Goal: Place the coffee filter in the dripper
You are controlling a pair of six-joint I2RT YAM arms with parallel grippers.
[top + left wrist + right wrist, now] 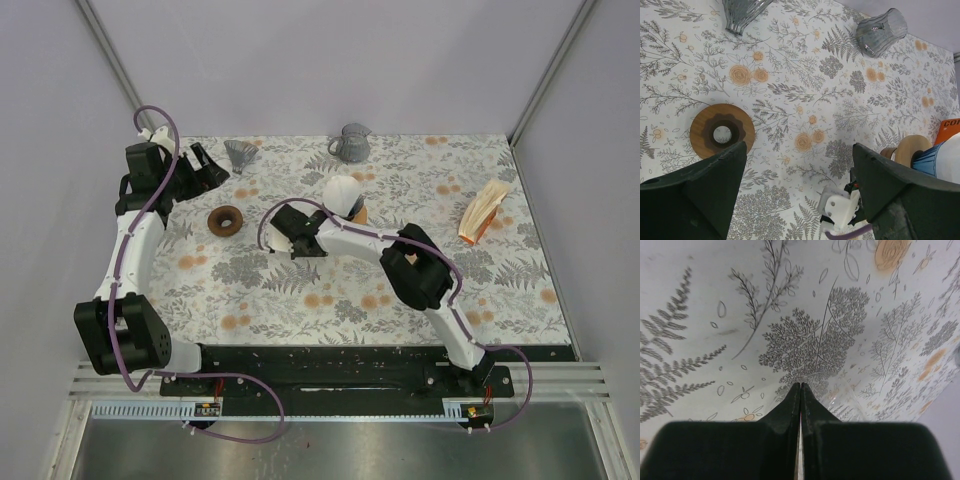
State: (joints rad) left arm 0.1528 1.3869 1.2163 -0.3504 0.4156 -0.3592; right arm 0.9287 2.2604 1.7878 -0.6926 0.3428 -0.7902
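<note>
Wide released, the left claw (207, 166) hung over the far-left corner of the table (300, 300), with the wooden ring (225, 220) close by! The right claw (288, 240) sat mid-table, clenched on nothing. The coffee filter pack (483, 210) lay near the right edge, the ribbed glass dripper (240, 153) at the far edge, well apart

The near half of the table (300, 300) lies open, but the right arm (370, 242) stretches across the middle, a wooden ring (225, 220) beside its tip.
</note>
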